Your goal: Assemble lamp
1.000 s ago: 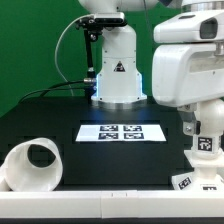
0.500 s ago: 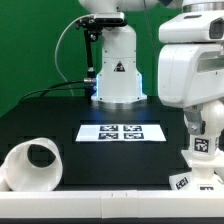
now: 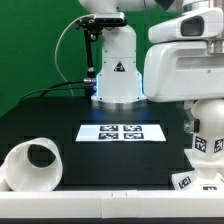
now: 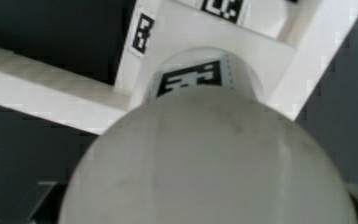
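Observation:
The white round-headed bulb (image 4: 194,150) fills the wrist view, its tag (image 4: 194,78) facing the camera. My gripper (image 4: 194,208) is shut on the bulb's round head, with a dim finger (image 4: 41,200) just showing on each side of it. Under the bulb lies the flat white base (image 4: 51,85) with tags on its edge. In the exterior view the gripper (image 3: 206,128) holds the bulb (image 3: 206,145) upright over the base (image 3: 186,181) at the front of the exterior view's right. The hollow shade (image 3: 32,165) lies on its side at the front left, opening toward the camera.
The marker board (image 3: 122,132) lies flat in the middle of the black table (image 3: 60,120). The arm's own pedestal (image 3: 116,75) stands behind it, with a cable hanging at its side. A green wall closes the back.
The jaws have come in from wide open onto the bulb's head. The arm's wrist has turned a little, nearly in place. The shade and the base have not moved.

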You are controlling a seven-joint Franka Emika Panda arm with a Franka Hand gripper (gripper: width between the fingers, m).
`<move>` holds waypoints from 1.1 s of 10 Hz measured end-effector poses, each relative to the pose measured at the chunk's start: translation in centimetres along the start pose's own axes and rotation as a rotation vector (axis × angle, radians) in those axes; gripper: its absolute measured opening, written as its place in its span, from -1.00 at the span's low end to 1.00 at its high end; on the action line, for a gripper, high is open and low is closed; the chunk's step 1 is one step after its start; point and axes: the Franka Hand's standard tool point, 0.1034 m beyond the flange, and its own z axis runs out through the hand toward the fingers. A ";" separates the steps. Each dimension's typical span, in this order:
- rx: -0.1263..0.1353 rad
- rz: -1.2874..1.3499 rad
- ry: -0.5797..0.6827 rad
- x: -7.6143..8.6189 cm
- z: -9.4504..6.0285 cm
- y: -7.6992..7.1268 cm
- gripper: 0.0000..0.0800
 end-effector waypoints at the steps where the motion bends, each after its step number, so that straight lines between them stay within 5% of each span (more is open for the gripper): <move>1: 0.005 0.144 0.001 0.2 -0.1 0.4 0.43; 6: 0.029 0.510 0.000 0.5 -0.4 1.5 0.43; 8: 0.031 0.473 0.000 0.5 -0.3 1.4 0.43; 9: 0.015 0.335 0.000 0.4 -0.3 1.1 0.68; 11: 0.001 -0.029 -0.020 0.0 -0.5 -0.3 0.73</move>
